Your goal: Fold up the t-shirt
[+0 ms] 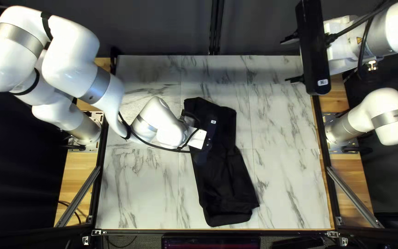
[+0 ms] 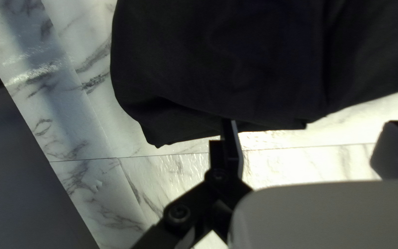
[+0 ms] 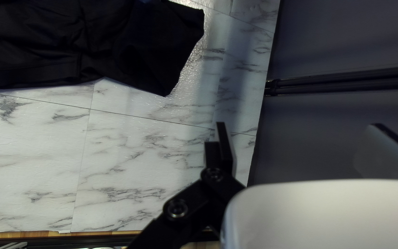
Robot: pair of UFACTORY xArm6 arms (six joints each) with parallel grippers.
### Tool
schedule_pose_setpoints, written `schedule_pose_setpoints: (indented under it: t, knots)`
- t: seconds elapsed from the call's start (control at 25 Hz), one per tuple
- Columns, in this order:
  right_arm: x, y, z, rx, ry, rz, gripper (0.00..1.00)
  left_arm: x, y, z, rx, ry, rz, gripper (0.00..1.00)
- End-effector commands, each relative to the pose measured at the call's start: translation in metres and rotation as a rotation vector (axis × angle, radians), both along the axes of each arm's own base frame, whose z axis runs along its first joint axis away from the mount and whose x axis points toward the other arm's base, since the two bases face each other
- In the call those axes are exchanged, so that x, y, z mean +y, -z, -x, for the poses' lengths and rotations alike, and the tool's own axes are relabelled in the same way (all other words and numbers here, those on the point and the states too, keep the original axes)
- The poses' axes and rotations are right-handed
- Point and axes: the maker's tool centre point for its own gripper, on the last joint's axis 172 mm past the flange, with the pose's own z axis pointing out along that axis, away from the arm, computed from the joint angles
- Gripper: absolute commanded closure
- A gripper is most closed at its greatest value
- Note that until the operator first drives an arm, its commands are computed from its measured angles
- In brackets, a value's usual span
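In the top left view, my left gripper (image 1: 198, 138) is over the upper part of the black t-shirt (image 1: 226, 180), which lies as a long narrow strip; its fingertips are hidden there. My right gripper (image 1: 290, 59) is raised near the table's far right corner, away from the cloth. The left wrist view shows my left gripper (image 2: 312, 124) open, one fingertip overlapping the edge of the shirt (image 2: 236, 60); whether they touch is unclear. My right gripper (image 3: 298, 124) stands open in the right wrist view, nothing between its fingers, with the shirt (image 3: 148, 46) off to one side.
The marble-patterned table (image 1: 291, 170) shows on both sides of the shirt. Black rails run along its side edges, and a dark curtain (image 1: 162, 27) hangs behind the far edge. My left forearm (image 1: 153, 122) reaches low across the table's left half.
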Motion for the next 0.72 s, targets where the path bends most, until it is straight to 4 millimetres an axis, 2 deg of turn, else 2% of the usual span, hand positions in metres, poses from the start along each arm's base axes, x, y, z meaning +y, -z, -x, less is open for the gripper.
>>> schedule_pose_setpoints:
  t: [0.04,0.08,0.24,0.72]
  knots:
    - [0.0,0.0,0.0,0.0,0.0,0.0,0.0,0.0,0.008,-0.01,-0.005,0.002,0.009,0.89]
    - [0.0,0.0,0.0,0.0,0.0,0.0,0.0,0.0,0.011,-0.013,-0.006,0.002,0.011,0.94]
    - [0.0,0.0,0.0,0.0,0.0,0.0,0.0,-0.002,0.007,-0.023,-0.013,0.009,0.011,1.0]
    - [0.0,0.0,0.0,0.0,0.0,0.0,0.0,-0.01,-0.012,-0.066,-0.061,0.076,0.025,1.0]
